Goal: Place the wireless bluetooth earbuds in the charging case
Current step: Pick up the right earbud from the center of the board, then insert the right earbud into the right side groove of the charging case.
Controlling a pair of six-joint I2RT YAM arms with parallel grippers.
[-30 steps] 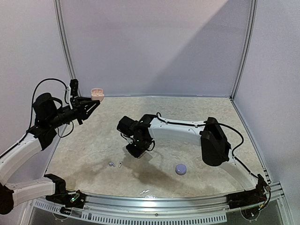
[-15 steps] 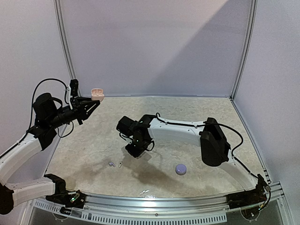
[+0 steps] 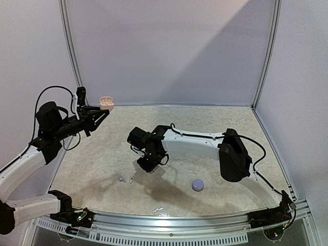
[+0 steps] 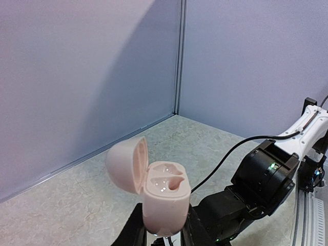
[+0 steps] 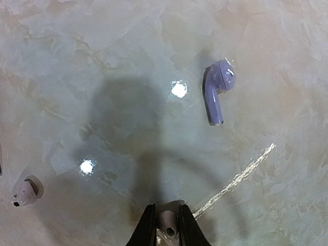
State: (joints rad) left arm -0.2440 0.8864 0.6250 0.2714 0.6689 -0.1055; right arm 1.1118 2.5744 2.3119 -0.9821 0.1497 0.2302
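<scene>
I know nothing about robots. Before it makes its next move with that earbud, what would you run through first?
1. Case held by the left gripper: ok, clamped at its base.
2. Lid open: ok, tipped back to one side.
3. Sockets free: ok, nothing sits in them.
4. Pale earbud in the right gripper: ok, it sits between the fingertips.
5. Earbud turned the right way for its socket: cannot tell.
6. Room between the arms: ok, the right gripper hangs over mid-table, well away from the case at the back left corner.
</scene>
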